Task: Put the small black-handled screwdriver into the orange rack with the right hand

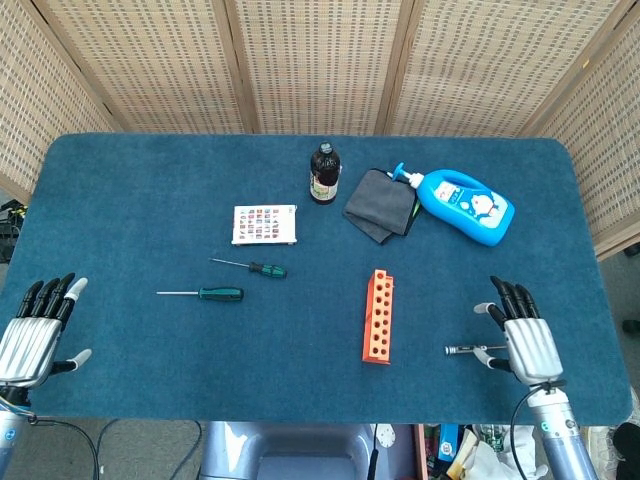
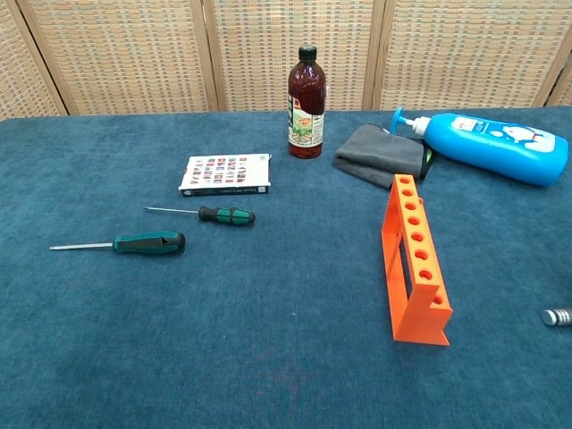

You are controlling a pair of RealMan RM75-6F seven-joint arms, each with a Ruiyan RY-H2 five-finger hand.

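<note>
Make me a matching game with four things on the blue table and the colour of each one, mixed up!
Things:
1. plastic rack with holes
2. lying pump bottle
3. folded cloth
4. standing glass bottle

Colours:
A. dark brown
B. orange
C. grey
D. bright blue

Pairs: 1-B, 2-D, 3-C, 4-A
</note>
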